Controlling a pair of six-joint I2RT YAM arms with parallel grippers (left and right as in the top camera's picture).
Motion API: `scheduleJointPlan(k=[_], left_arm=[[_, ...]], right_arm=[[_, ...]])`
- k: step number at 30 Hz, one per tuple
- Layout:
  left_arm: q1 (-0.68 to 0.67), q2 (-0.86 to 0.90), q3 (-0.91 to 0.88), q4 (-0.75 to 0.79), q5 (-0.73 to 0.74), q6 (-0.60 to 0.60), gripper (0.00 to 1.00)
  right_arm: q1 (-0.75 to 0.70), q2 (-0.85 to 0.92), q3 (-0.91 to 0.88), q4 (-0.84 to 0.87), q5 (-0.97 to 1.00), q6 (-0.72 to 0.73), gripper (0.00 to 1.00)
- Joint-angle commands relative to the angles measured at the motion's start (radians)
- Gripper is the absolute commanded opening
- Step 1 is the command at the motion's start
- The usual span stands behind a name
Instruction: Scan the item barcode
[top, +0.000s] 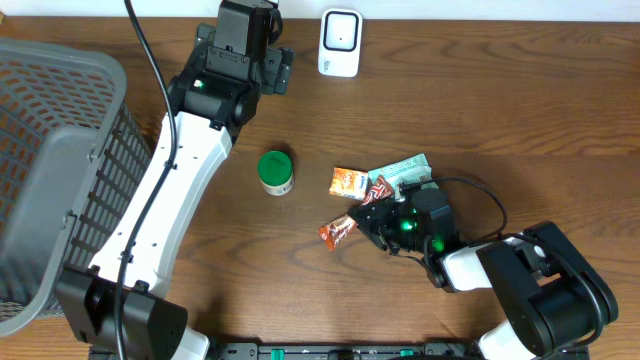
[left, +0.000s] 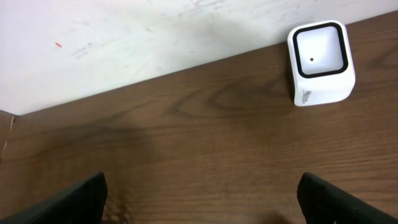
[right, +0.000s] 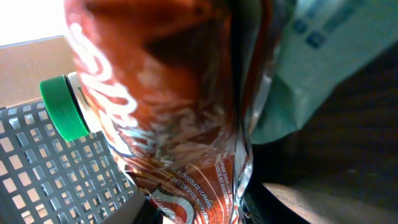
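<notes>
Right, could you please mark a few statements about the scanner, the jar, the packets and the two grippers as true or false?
1. The white scanner sits near the far edge of the table, in front of the left gripper. True.
2. The green-lidded jar is inside the grey basket. False: it is on the table, outside the basket.
3. The left gripper holds a packet. False: its jaws are open and empty.
4. The right gripper is down among the snack packets. True.

Soft, even light falls on the table (top: 300, 110); the red wrapper (right: 161, 112), too close, is blurred and glare-streaked.
</notes>
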Motion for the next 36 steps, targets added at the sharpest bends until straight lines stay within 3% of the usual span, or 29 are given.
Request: scheduleJointPlan(k=[1, 5, 6, 7, 10, 13, 15, 16, 18, 21, 22, 29, 36], left_arm=[[0.004, -0.018, 0.000, -0.004, 0.002, 0.014, 0.98], [0.004, -0.018, 0.000, -0.004, 0.002, 0.014, 0.98], [0.004, -0.018, 0.000, -0.003, 0.002, 0.014, 0.98], [0.004, -0.018, 0.000, -0.004, 0.002, 0.014, 0.98], [0.004, -0.018, 0.000, -0.004, 0.002, 0.014, 0.98], [0.004, -0.018, 0.000, -0.004, 0.002, 0.014, 0.98], [0.004, -0.018, 0.000, -0.004, 0.002, 0.014, 0.98], [0.004, -0.018, 0.000, -0.004, 0.002, 0.014, 0.98], [0.004, -0.018, 0.000, -0.004, 0.002, 0.014, 0.98], [0.004, -0.018, 0.000, -0.003, 0.002, 0.014, 0.98], [0.004, -0.018, 0.000, -0.003, 0.002, 0.014, 0.98], [0.004, -0.018, 0.000, -0.004, 0.002, 0.014, 0.98], [0.004, -0.018, 0.000, -0.007, 0.002, 0.014, 0.98]], right_arm=[[0.005, 0.049, -0.038, -0.051, 0.024, -0.016, 0.36], [0.005, 0.047, -0.038, -0.051, 0.021, -0.019, 0.42], [0.005, 0.045, -0.038, -0.051, 0.021, -0.026, 0.52], [0.005, 0.042, -0.038, -0.052, 0.021, -0.029, 0.69], [0.005, 0.037, -0.038, -0.059, 0.020, -0.036, 0.82], [0.005, 0.037, -0.040, -0.064, 0.013, -0.035, 0.83], [0.005, 0.037, -0.040, -0.073, 0.014, -0.034, 0.76], [0.005, 0.037, -0.040, -0.078, 0.014, -0.034, 0.66], [0.003, 0.037, -0.040, -0.083, 0.014, -0.026, 0.36], [0.003, 0.037, -0.040, -0.089, 0.015, -0.024, 0.05], [0.003, 0.037, -0.040, -0.088, 0.015, -0.024, 0.01], [0.003, 0.008, -0.040, -0.085, 0.021, -0.081, 0.01], [0.003, -0.196, -0.040, -0.200, 0.047, -0.235, 0.01]])
